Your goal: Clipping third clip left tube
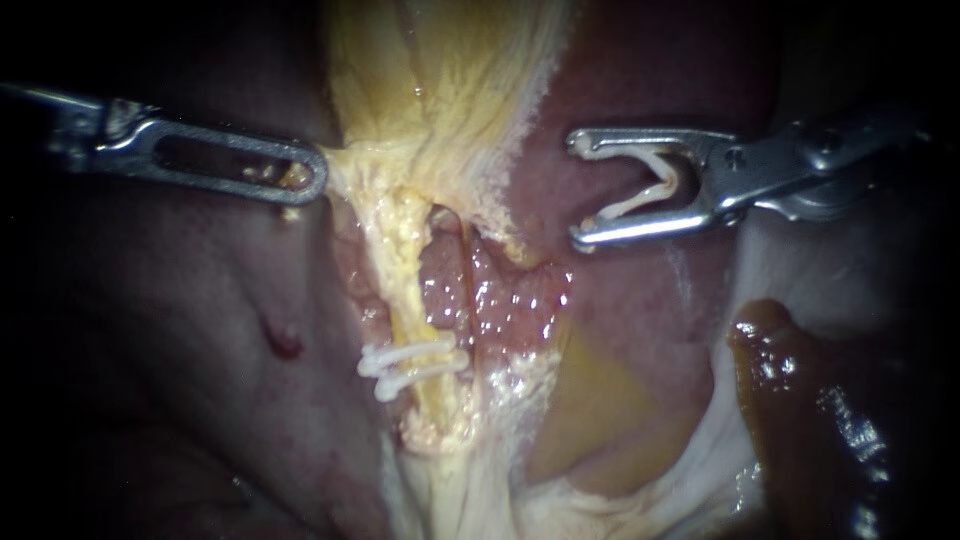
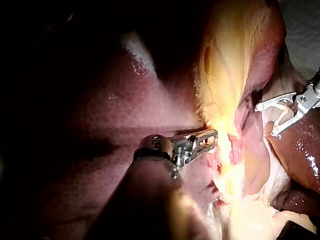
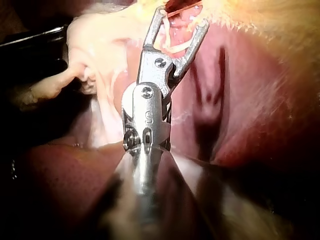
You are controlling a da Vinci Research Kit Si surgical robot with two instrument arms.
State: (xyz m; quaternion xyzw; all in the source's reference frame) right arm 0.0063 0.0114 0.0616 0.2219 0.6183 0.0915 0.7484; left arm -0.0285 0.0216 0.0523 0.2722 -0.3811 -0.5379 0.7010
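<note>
left tube (image 1: 405, 285), 2 white clips (image 1: 412, 366), open clip (image 1: 645, 190)

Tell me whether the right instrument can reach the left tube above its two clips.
Probably yes. The right instrument, clip loaded, hangs free beside the left tube; nothing lies between, and the left instrument holds the tissue aside, baring the tube above the clips.

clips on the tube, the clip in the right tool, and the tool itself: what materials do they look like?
Two clips on the left tube: matte white, no glint, probably plastic. Loaded clip: same white look, likely the same plastic. Right instrument's tool: bright silver with sharp highlights and a visible pivot pin, looks like polished steel.
</note>
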